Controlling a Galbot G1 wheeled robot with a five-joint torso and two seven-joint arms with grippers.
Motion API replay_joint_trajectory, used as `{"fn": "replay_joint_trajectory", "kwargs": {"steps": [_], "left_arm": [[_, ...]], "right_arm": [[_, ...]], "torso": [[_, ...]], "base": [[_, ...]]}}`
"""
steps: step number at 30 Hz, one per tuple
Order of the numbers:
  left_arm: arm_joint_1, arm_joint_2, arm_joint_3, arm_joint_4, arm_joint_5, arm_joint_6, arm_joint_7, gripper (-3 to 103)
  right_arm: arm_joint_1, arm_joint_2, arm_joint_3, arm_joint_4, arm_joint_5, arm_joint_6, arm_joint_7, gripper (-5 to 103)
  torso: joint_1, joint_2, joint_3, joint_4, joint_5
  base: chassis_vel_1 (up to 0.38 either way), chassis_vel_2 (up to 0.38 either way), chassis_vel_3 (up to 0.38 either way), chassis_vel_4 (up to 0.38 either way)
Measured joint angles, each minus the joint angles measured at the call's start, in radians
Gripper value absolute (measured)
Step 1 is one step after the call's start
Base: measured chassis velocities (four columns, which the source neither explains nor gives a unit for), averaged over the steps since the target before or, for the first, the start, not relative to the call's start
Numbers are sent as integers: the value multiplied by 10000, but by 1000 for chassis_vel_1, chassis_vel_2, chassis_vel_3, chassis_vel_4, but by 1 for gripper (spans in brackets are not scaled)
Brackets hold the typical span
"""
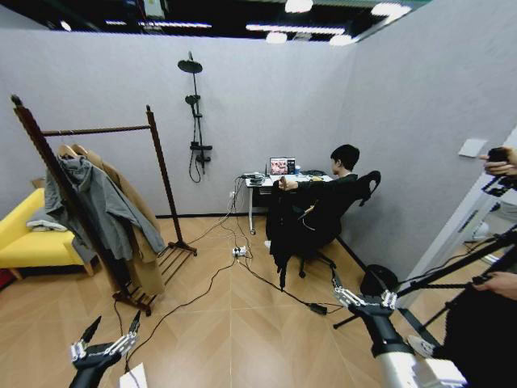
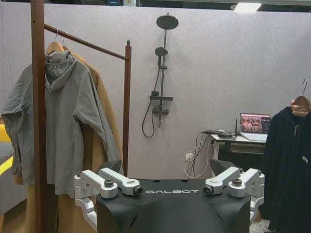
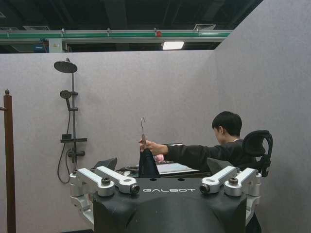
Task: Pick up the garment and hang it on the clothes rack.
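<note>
Clothes rack (image 1: 105, 202): tall dark reddish-brown wood with two knobbed posts, one top rail and a slatted base shelf, standing on the wooden floor against the grey wall; every place below is given from it.
Yellow sofa (image 1: 28, 238): just behind the rack, on its far side from the desk, against the wall.
Tan coat (image 1: 133, 218): hangs from the rack's rail, behind the grey one.
Grey hooded sweatshirt (image 1: 89, 206): on a wooden hanger on the rack's rail, in front of the tan coat and touching it.
Garment (image 1: 287, 222): long and black, well apart from the rack, across the room beside the desk; it hangs off its wooden hanger, hem close to the floor.
Person's hand (image 3: 146, 145): grips the garment's hanger below the metal hook, arm stretched out from an office chair.
Surface (image 1: 262, 181): a small white desk by the back wall, well apart from the rack, carrying an open laptop (image 1: 282, 166).
Shower fitting (image 1: 195, 113): on the wall between the rack and the desk.
Right gripper (image 1: 362, 297): low and near the camera, far from the rack, below the garment; jaws spread, holding nothing.
Left gripper (image 1: 109, 335): low, just in front of the rack's base; jaws spread, holding nothing.
</note>
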Motion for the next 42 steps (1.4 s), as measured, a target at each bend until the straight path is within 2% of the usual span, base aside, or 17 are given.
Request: {"fn": "replay_joint_trajectory", "kwargs": {"steps": [18, 42], "left_arm": [[1, 0, 0, 0, 0, 0, 0, 100], [0, 0, 0, 0, 0, 1, 1, 100]], "right_arm": [[-7, -24, 112, -19, 274, 300, -115, 100], [58, -5, 118, -328, 357, 485, -126, 100]], "torso": [[-3, 2, -1, 1, 1], [4, -2, 1, 0, 4]], "base": [[-43, 38, 49, -53], [-272, 272, 276, -274]]}}
